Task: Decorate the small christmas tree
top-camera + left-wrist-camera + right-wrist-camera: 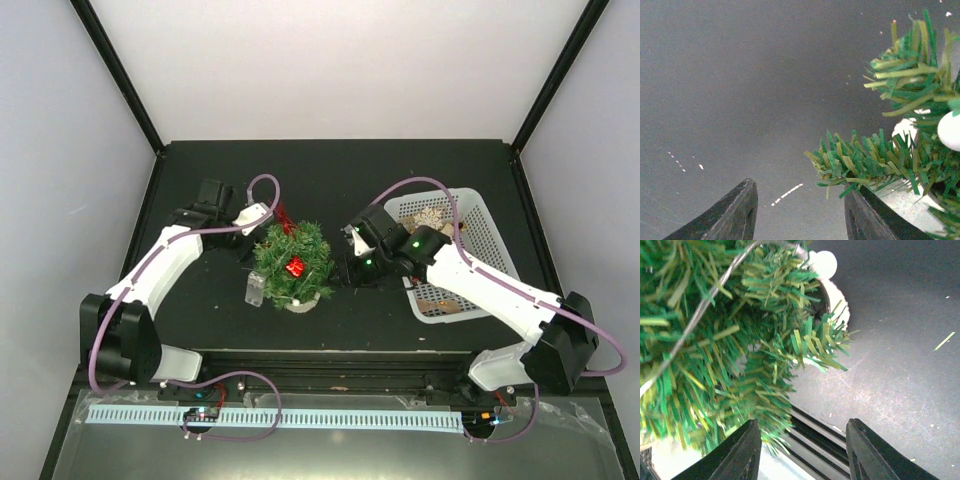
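Left hand (800, 185) and right hand (803, 422) flank the small christmas tree (300, 245), both parted and empty; the right should back away gently, sparing the branches.

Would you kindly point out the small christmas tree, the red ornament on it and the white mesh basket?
small christmas tree (306, 245), top external view, upper green needles.
red ornament (296, 267), top external view, its middle.
white mesh basket (491, 236), top external view, right side wall.
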`<action>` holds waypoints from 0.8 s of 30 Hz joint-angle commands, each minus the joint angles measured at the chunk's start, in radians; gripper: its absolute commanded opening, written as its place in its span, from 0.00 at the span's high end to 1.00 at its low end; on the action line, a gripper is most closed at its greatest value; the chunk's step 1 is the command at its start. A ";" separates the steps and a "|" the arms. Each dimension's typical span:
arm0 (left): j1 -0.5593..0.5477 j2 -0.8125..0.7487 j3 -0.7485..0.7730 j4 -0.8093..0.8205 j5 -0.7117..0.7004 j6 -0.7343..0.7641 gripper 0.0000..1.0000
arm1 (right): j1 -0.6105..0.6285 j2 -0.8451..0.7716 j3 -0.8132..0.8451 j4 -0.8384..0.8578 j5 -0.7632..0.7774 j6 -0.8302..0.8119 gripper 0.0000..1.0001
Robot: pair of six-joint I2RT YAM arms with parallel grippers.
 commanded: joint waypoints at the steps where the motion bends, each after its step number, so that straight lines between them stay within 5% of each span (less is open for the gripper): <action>1: -0.004 0.037 0.086 0.054 -0.033 -0.028 0.51 | 0.043 -0.035 -0.005 0.000 -0.002 0.012 0.51; 24: -0.001 0.166 0.197 0.112 0.036 -0.047 0.51 | 0.103 -0.123 -0.024 -0.091 0.100 0.034 0.50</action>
